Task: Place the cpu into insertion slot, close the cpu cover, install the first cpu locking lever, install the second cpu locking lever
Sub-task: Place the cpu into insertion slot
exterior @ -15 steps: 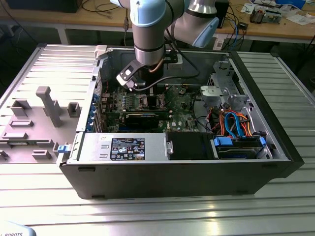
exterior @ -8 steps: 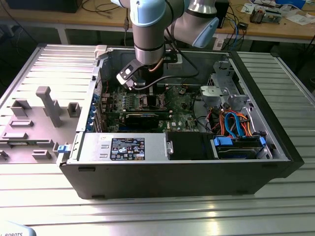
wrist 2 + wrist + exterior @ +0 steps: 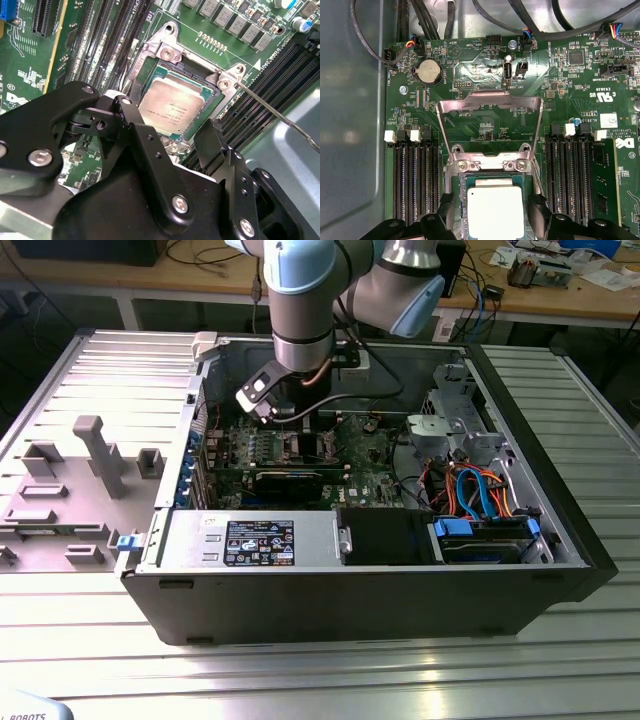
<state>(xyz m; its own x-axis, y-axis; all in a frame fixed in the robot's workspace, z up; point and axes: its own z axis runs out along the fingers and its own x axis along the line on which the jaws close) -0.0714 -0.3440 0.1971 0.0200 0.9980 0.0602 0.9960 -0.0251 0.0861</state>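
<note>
The cpu [image 3: 170, 107] [image 3: 495, 212], a small square chip with a silver-grey top, lies flat in the insertion slot [image 3: 167, 52] [image 3: 487, 164] on the green motherboard. My gripper [image 3: 167, 117] [image 3: 491, 202] [image 3: 295, 425] hovers just over it, open. One black finger [image 3: 212, 142] stands at each side of the chip with a gap to it. The cpu cover [image 3: 490, 98], a thin silver frame, is hinged up and away from the socket. A thin wire locking lever [image 3: 280, 117] sticks out from the socket's corner, unlatched.
Long black memory slots [image 3: 415, 180] flank the socket on both sides. A black expansion card [image 3: 290, 480], the power supply [image 3: 250, 540] and a drive cage with blue and orange cables [image 3: 480, 500] crowd the case. Black cables [image 3: 425, 20] run along the case wall.
</note>
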